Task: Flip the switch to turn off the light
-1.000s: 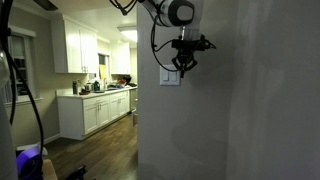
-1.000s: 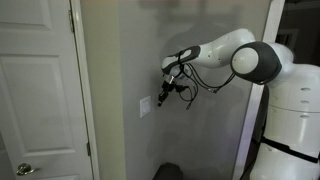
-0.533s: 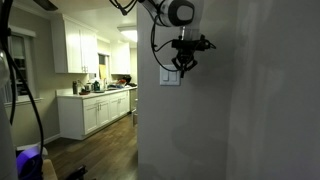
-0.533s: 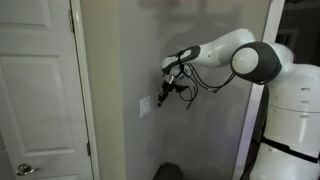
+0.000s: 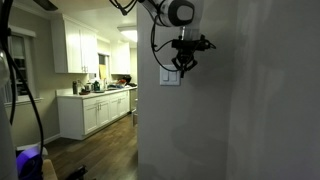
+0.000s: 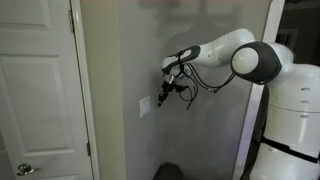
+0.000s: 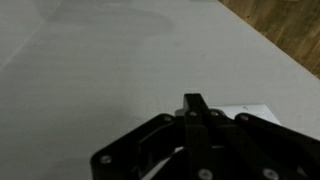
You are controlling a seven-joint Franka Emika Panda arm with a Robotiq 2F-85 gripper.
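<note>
The switch is a small white plate on the grey wall; it shows in both exterior views [image 5: 170,78] [image 6: 147,104]. In the wrist view only a white corner of it [image 7: 252,109] shows behind the fingers. My gripper [image 5: 185,70] [image 6: 163,95] hangs at the wall, just off the plate's right edge. In the wrist view the black fingers [image 7: 193,104] are pressed together in one point, shut on nothing, with the tip at the plate. The rockers themselves are hidden by the gripper only in the wrist view.
A white door [image 6: 35,90] with a knob [image 6: 22,168] stands beside the wall. Past the wall's corner lies a kitchen with white cabinets [image 5: 95,110] and a wooden floor [image 5: 100,155]. The robot's white base [image 6: 295,120] stands close by.
</note>
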